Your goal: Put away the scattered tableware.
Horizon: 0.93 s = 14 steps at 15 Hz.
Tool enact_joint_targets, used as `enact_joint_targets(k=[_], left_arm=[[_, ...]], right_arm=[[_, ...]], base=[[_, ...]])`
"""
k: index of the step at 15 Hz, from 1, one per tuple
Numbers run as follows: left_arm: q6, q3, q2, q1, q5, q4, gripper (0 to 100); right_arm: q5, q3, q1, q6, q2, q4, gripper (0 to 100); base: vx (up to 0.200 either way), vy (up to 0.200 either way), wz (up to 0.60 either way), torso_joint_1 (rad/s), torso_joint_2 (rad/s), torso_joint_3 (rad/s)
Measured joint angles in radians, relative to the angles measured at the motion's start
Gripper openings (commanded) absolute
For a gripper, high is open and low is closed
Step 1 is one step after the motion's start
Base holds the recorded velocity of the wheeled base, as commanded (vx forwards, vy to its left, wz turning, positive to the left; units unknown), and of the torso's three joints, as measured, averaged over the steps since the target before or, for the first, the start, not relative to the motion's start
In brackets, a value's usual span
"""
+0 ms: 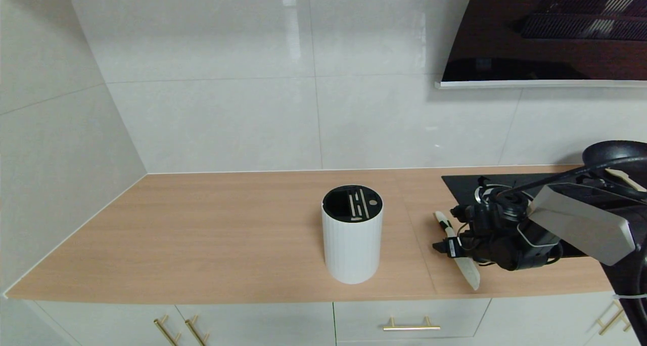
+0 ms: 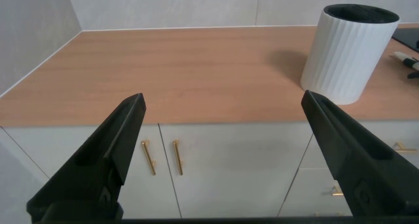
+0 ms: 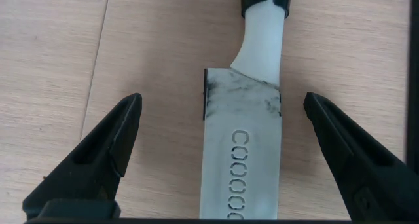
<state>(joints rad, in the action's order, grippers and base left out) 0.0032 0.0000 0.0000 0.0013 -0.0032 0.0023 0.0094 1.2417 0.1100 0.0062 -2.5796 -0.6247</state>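
A white knife (image 1: 467, 270) with a black-banded handle lies flat on the wooden counter (image 1: 227, 225), right of a white ribbed utensil holder (image 1: 352, 245). My right gripper (image 1: 449, 231) hangs low over the knife, open. In the right wrist view the knife blade (image 3: 242, 139) lies between the spread fingers of the right gripper (image 3: 221, 99), which do not touch it. My left gripper (image 2: 222, 99) is open and holds nothing, hovering off the counter's front edge. The holder (image 2: 350, 50) stands well beyond it.
A black cooktop (image 1: 470, 184) is set into the counter behind the knife, with a dark pan (image 1: 614, 154) at the far right. A range hood (image 1: 546, 33) hangs above. Tiled walls close the back and left. Cabinet fronts with gold handles (image 2: 177, 155) sit below the counter.
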Motion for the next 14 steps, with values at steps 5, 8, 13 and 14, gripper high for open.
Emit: enact_joint_targets(k=[5,8,13,14], left_arm=[[0.000,0.000,0.000,0.000,0.000,0.000,100],[0.000,0.000,0.000,0.000,0.000,0.000,100],[0.000,0.000,0.000,0.000,0.000,-0.001,100],[0.000,0.000,0.000,0.000,0.000,0.000,100]], right_arm=[[-0.063,-0.001,0.000,-0.017,-0.006,-0.014,100],[-0.064,-0.001,0.000,-0.022,-0.008,-0.015,100],[-0.066,-0.008,0.001,-0.040,-0.006,-0.011,0],[-0.067,-0.012,0.003,-0.043,-0.005,-0.011,0]], base=[[0.000,0.000,0.00,0.000,0.00,0.000],[0.000,0.000,0.00,0.000,0.00,0.000],[0.000,0.000,0.00,0.000,0.00,0.000],[0.000,0.000,0.00,0.000,0.00,0.000]])
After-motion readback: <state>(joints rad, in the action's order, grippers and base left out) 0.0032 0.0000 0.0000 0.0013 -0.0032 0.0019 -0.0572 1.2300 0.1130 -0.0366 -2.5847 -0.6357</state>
